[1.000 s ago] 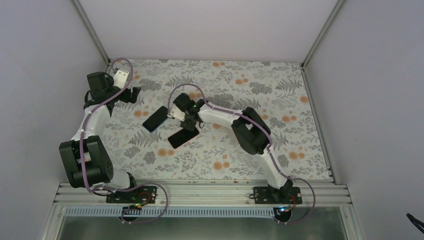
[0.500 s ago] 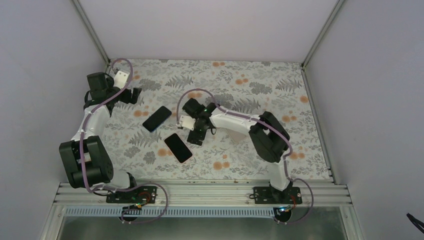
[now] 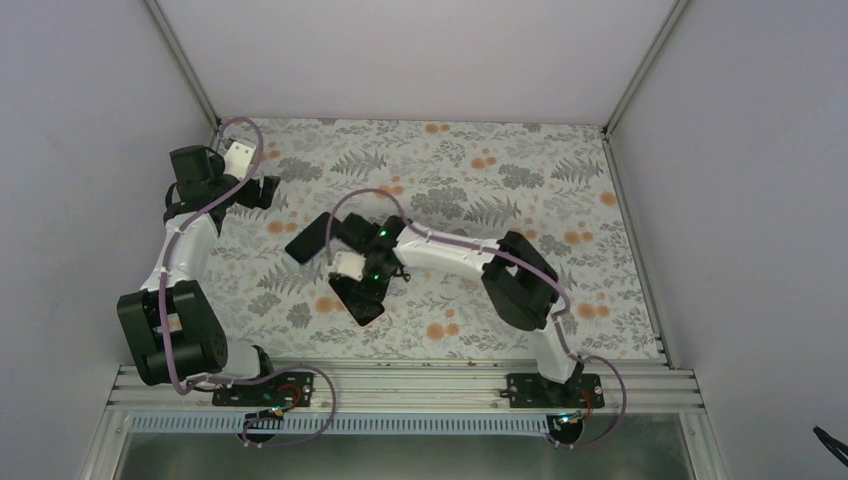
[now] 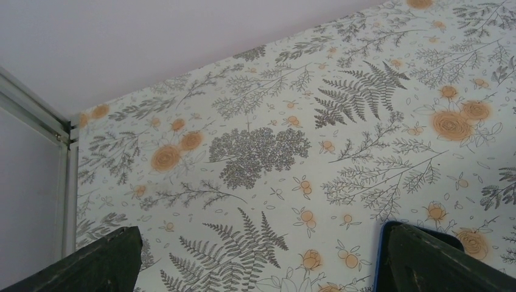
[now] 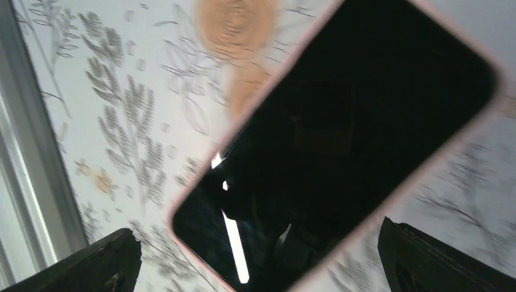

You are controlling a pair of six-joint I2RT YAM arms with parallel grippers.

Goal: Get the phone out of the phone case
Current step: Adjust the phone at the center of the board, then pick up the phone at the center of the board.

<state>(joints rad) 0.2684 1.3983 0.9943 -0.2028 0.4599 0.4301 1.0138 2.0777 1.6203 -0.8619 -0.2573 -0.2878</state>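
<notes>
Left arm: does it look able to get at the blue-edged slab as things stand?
Probably yes. The left gripper is open, with bare table between it and the blue-edged slab; the right arm crowds the slab's other end.

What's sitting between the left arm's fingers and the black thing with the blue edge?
Nothing, just bare flowery cloth. The top view shows that stretch between the left fingers and the blue-edged black thing; no object sits there.
</notes>
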